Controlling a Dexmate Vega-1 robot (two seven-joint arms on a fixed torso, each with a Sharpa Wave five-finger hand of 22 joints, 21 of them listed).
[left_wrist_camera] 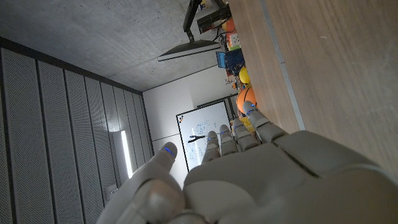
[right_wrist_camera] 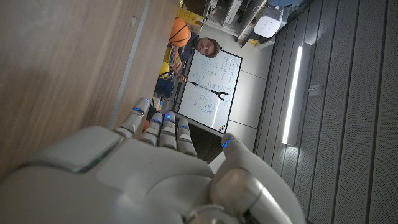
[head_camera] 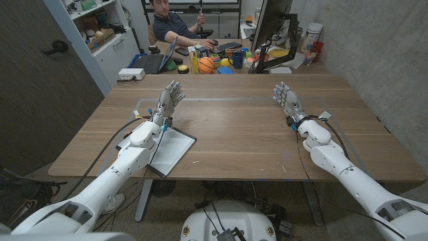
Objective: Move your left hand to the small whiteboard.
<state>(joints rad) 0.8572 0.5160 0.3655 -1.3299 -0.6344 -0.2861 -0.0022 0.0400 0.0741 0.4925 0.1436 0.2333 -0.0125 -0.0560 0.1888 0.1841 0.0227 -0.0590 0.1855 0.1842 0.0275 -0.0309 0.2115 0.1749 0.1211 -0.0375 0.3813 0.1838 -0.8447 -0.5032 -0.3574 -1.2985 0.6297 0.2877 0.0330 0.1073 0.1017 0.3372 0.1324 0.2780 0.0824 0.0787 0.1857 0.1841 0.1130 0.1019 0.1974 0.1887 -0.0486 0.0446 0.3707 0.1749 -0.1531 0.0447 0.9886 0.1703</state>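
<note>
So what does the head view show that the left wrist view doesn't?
Head view: the small whiteboard partly under the left arm, the right hand and a seated person. Left wrist view: a wall whiteboard and a light strip. Both: the left hand, the table and the basketball.

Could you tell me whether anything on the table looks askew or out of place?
The small whiteboard lies turned at an angle to the table edges, near the front edge under the left arm. The left hand is past it, holding nothing. Nothing looks spilled or damaged.
</note>
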